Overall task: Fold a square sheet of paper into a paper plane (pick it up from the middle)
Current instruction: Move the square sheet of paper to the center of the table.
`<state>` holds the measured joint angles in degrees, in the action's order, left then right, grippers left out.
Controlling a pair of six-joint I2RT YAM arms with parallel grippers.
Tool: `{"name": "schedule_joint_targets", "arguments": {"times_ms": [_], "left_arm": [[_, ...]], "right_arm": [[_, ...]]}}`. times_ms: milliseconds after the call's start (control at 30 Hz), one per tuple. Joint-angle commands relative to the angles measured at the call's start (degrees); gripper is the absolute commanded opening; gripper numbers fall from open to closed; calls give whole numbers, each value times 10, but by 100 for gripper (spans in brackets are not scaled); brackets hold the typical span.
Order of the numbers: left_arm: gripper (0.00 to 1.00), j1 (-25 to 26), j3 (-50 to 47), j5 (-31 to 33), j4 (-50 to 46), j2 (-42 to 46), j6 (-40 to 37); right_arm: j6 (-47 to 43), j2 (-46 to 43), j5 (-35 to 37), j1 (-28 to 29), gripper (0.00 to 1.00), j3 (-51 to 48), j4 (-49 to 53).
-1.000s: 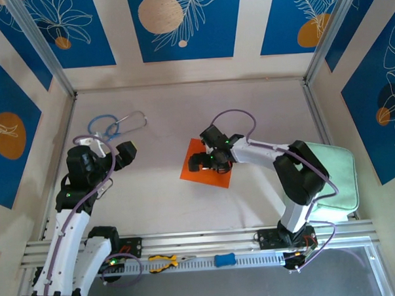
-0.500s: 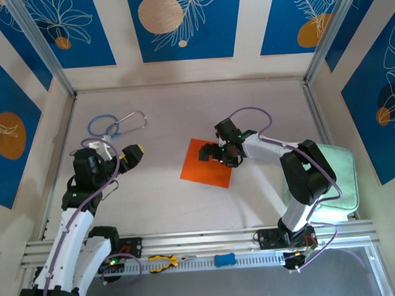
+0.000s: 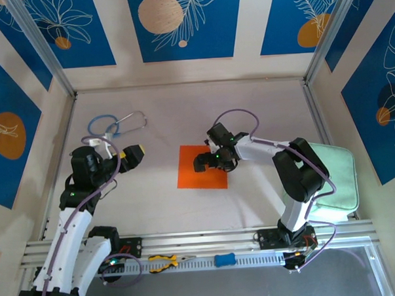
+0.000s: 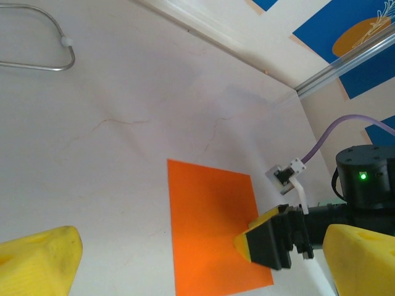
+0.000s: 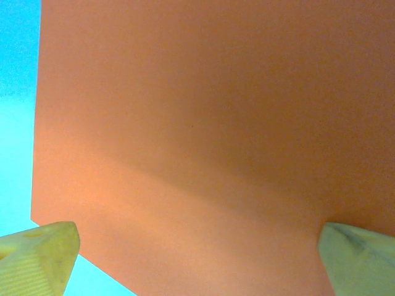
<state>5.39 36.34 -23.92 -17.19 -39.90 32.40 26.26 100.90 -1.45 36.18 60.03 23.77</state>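
At the far left of the table (image 3: pixel 161 208) lies a stethoscope (image 3: pixel 111 130) (a loop of blue tubing with a bent metal part). Near it, toward the arm bases, the left gripper (image 3: pixel 129 155) hangs over bare table. Its yellow fingers (image 4: pixel 38 258) are spread wide, nothing is between them, and its camera faces the middle of the table.

In the middle lies the square sheet of paper (image 3: pixel 197 177), bright orange, flat and unfolded, well apart from the left gripper. The right gripper (image 3: pixel 210 162) is low over the sheet's right part. Its fingers (image 5: pixel 43 253) are also spread wide, one to each side of the orange surface in its wrist view (whether the tips touch the paper cannot be told). Nothing is pinched.

At the far right, a pale green pad (image 3: pixel 343 174) lies partly under the right arm.
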Motion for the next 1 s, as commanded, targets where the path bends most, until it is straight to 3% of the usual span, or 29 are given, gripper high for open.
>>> {"name": "schedule_joint_targets", "arguments": {"times_ms": [0,267,400,500,600,733,967], "left_arm": [[100,4,15,1,-9,4,-15],[100,4,16,-25,-1,-4,-1],[100,14,9,-40,19,-32,25],[100,44,23,-23,0,-68,18],[100,94,48,18,-33,-111,2],[100,157,78,80,-56,-151,-16],[100,165,80,120,-62,-141,-23]], "right_arm": [[-44,22,-54,22,100,-8,16],[26,-12,-113,38,100,3,-22],[82,-70,-88,28,99,-8,-34],[142,-112,-65,-4,99,-39,-36],[157,-133,-104,-30,99,-73,-68],[155,-114,-137,-25,100,-73,-80],[146,-27,-83,17,100,5,-32]]}}
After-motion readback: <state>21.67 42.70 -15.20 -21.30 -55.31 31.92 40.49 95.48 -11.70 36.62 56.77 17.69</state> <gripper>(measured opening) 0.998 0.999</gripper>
